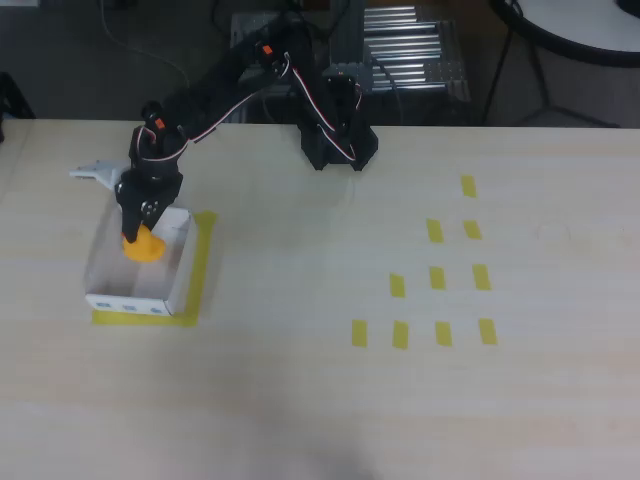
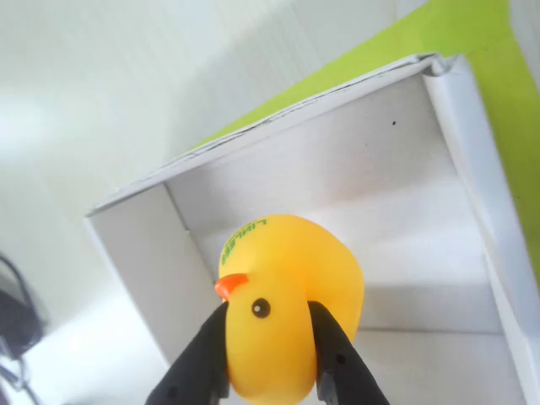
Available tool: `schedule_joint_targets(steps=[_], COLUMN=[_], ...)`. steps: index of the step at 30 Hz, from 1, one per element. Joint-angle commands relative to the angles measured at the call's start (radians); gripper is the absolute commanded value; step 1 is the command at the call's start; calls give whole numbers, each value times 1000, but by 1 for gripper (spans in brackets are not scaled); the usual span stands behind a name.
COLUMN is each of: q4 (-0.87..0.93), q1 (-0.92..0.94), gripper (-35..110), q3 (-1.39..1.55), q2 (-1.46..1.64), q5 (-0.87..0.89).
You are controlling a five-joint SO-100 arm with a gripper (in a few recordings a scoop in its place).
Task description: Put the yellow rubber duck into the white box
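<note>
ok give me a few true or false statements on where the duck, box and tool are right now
1. The tool is shut on the yellow rubber duck. True.
2. The duck lies among the yellow tape strips at the right of the overhead view. False: it is held over the white box at the left.
3. In the wrist view the duck's orange beak points left. True.
4. The white box stands on bare table with no tape near it. False: yellow-green tape borders it.
5. The tool's fingers are white. False: they are black.
</note>
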Motion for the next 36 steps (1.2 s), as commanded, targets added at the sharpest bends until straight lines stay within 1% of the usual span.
schedule_joint_targets(steps=[1, 18, 21, 23, 25, 28, 30, 32, 34, 36], q4=[-23, -64, -49, -8, 81, 206, 195, 133, 67, 72], q1=[5, -5, -18, -48, -98, -213, -311, -423, -545, -701], gripper=[15, 20, 16, 10, 2, 0, 0, 0, 0, 0], q3=[-38, -18, -31, -43, -97, -206, -222, -183, -83, 64], q2=[25, 25, 43, 106, 199, 382, 543, 710, 891, 1077], q5=[-35, -74, -69, -48, 14, 199, 307, 382, 433, 454])
